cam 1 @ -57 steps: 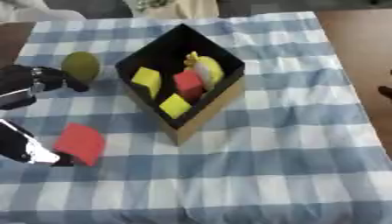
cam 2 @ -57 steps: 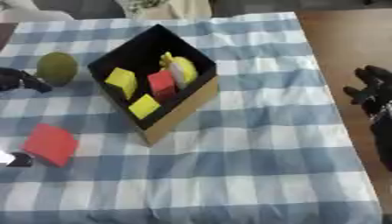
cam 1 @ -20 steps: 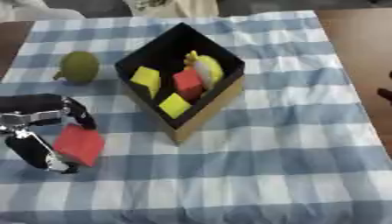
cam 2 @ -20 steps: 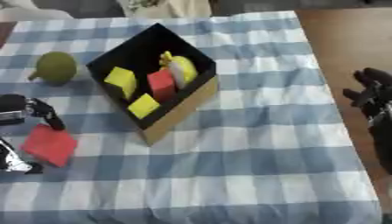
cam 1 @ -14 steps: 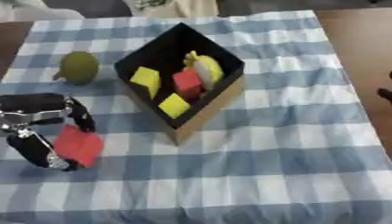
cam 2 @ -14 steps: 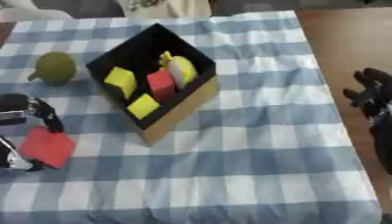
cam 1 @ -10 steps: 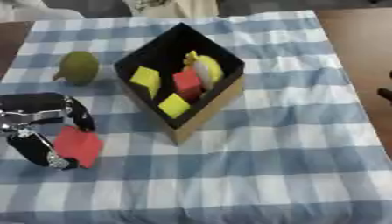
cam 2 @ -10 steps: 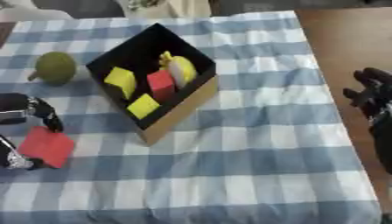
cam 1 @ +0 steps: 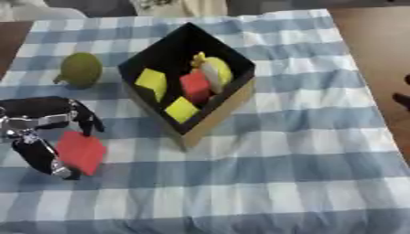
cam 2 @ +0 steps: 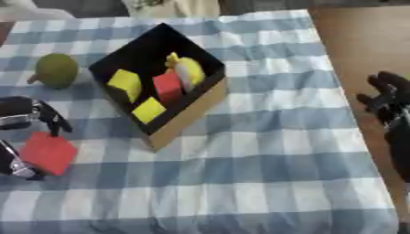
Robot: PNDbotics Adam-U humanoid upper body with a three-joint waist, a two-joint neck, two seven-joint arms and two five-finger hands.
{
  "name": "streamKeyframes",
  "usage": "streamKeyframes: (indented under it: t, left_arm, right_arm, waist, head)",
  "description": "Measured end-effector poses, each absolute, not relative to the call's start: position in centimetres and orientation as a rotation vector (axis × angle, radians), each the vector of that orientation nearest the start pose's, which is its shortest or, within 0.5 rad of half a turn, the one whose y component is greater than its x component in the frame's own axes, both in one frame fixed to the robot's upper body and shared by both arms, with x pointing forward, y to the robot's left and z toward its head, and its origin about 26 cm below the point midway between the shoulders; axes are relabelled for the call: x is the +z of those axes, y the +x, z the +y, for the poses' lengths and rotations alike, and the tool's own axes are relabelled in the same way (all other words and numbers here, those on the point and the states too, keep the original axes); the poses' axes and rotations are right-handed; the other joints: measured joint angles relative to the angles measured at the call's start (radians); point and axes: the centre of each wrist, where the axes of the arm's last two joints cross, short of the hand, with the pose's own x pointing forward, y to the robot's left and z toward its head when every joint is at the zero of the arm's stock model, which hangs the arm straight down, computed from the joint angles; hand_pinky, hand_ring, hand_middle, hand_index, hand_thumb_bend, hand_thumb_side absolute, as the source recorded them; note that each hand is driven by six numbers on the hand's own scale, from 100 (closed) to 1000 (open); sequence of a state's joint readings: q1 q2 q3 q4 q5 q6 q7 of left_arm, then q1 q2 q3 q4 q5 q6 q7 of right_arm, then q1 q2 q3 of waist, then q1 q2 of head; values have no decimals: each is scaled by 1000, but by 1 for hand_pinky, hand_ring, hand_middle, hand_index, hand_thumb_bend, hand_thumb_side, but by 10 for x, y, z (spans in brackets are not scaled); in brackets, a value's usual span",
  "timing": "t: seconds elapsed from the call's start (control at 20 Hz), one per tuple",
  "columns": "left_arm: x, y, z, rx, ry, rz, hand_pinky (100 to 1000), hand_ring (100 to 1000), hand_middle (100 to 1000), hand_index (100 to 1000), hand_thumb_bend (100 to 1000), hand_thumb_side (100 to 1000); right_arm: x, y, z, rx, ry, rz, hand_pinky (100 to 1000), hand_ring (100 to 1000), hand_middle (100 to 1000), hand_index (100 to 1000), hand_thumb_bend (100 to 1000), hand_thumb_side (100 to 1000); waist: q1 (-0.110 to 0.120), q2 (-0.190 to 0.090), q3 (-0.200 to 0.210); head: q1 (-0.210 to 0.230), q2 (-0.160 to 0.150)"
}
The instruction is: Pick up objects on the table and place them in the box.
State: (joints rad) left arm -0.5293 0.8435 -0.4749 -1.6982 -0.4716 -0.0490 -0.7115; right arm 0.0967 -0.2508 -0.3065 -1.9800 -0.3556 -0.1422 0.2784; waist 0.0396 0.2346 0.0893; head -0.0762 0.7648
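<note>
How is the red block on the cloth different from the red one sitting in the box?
The red block on the cloth lies flat on the checked tablecloth, between the left hand's thumb and fingers. The red block in the box stands among yellow pieces inside the box, touched by no hand. The outside one shows a wider face. Both are plain red and blocky.
</note>
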Motion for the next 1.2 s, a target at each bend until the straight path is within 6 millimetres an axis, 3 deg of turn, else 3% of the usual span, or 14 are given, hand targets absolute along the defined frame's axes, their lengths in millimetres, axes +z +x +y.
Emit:
streamKeyframes:
  t: [0.5, 1.2]
  left_arm:
    - [203, 332, 278, -2004, 561, -1170, 931, 893, 845, 905, 785, 221]
    - [200, 336, 277, -1917, 596, -1194, 923, 879, 817, 906, 755, 263]
  right_arm:
    - [107, 231, -361, 111, 5, -2081, 889, 1000, 431, 833, 100, 647]
    - [106, 231, -360, 122, 10, -2063, 892, 1000, 429, 834, 100, 655]
  waist:
    - [0, 5, 2]
    - [0, 7, -1]
  head:
    - [-4, 0]
    - [-4, 0]
